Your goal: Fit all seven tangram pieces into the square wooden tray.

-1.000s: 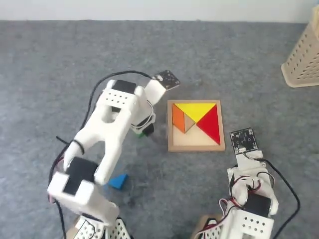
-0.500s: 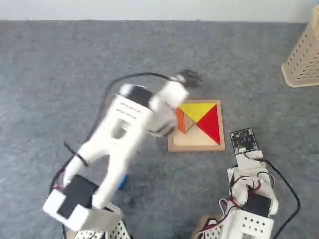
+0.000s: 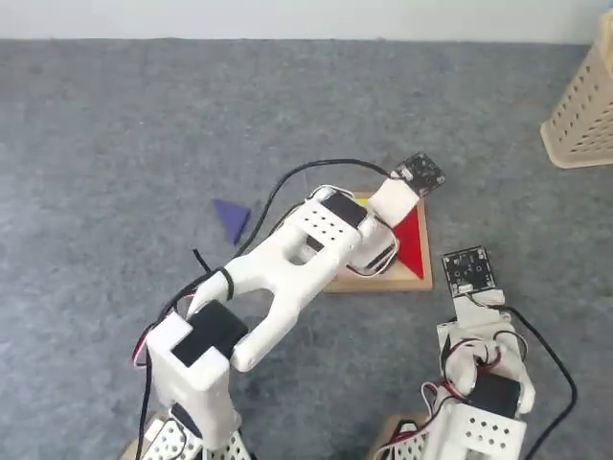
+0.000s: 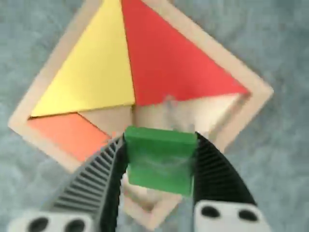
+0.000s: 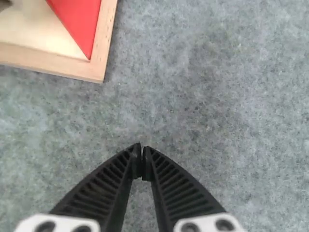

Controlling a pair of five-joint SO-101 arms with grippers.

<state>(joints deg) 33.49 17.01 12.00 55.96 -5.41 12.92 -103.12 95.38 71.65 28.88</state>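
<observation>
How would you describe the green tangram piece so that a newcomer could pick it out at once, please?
Find the square wooden tray on the grey carpet; the left gripper hangs over it. The green piece is clamped between its fingers, the only green one, held over the tray while the yellow piece, red piece and orange piece lie flat inside.

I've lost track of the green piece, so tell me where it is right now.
In the left wrist view the green piece is clamped in the left gripper, over the bare part of the wooden tray, near the orange piece and the red triangle.
</observation>
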